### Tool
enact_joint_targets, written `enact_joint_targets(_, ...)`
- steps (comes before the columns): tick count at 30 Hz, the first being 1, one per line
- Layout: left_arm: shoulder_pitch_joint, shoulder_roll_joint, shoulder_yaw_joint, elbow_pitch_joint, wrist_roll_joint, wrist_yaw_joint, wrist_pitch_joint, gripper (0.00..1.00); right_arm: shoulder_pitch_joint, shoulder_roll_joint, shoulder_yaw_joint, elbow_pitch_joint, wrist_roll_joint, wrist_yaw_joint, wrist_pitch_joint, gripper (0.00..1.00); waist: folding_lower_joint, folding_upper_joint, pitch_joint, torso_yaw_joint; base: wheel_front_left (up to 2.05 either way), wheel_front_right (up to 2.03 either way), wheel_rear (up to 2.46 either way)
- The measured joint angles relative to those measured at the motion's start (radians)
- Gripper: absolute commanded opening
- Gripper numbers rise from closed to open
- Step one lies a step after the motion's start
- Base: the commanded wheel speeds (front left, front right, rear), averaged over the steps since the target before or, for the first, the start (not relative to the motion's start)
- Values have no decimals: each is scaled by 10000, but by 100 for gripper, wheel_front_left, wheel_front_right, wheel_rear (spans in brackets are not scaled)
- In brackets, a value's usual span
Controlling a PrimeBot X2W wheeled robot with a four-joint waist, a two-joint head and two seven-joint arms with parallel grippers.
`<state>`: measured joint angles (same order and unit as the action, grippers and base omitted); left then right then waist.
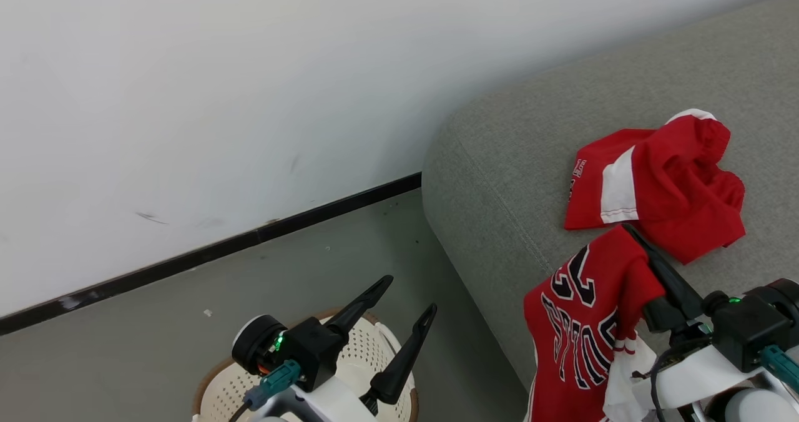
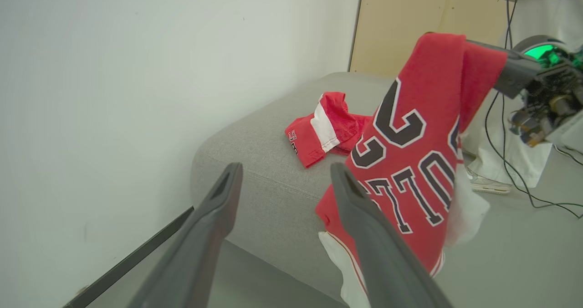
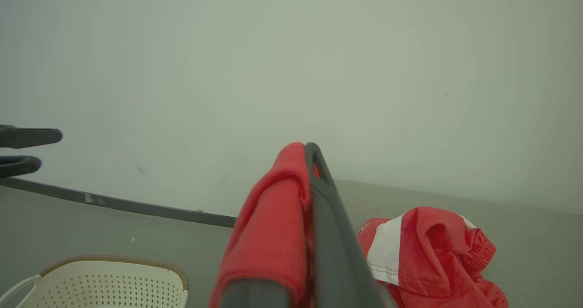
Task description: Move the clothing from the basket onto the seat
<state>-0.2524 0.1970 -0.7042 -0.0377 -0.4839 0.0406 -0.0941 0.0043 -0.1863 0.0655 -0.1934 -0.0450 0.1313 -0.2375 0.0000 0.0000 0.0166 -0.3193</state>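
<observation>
Nearest the robot, the left gripper (image 1: pixel 410 293) hangs above the basket (image 1: pixel 206 379) with its two fingers spread wide and nothing between them; the basket stands on the floor (image 1: pixel 324 260), just off the seat's rounded corner. In the left wrist view the same spread fingers (image 2: pixel 218 207) point towards that corner. To the right, the right gripper (image 1: pixel 630 230) is clamped tight on the jersey (image 1: pixel 580 328), pinching a fold of it near the fingertips (the right wrist view shows red cloth (image 3: pixel 268 235) bunched against the closed fingers (image 3: pixel 330 226)). The jersey hangs down from that pinch in front of the seat's side, black white-edged lettering facing out and a white hem at the bottom; whether it touches the upholstery I cannot tell. Beyond it, the seat (image 1: pixel 530 160) carries the shorts (image 1: pixel 661 178), lying crumpled on the top of the cushion with a white side panel showing, close to the tips of the right gripper but apart from them. Farthest back, a black skirting (image 1: pixel 249 238) runs along the foot of the white wall (image 1: pixel 187 97).
</observation>
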Motion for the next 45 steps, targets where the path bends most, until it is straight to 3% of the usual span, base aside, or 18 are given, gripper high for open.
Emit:
enact_joint_targets(5, 4, 17, 84, 17, 13, 38, -102, 100, -568, -316, 476, 161, 359, 2, 6, 0, 0, 0, 86, -343, 0, 0, 0)
enact_joint_targets(11, 35, 155, 230, -111, 244, 293, -134, 100, -2850, -836, 320, 428, 1087, 2, 105, 0, 0, 0, 310, -610, 0, 0, 0)
enact_joint_targets(24, 51, 535, 516, -817, 646, 803, -77, 100, -7498, -2056, -1814, 2148, 2113, 2, 1189, 0, 0, 0, 1137, -644, 0, 0, 0)
enact_joint_targets(35, -221, 909, 445, -1555, 1177, 905, 531, 100, -7770, -2512, -2790, 5066, 2180, 2, 1749, 0, 1, 0, 2049, -365, 0, 0, 0)
enact_joint_targets(45, -516, 1032, 291, -1958, 1285, 903, 1110, 100, -7745, -2011, -2830, 6362, 2067, 0, 1402, 0, 0, 0, 2771, -154, 0, 0, 0)
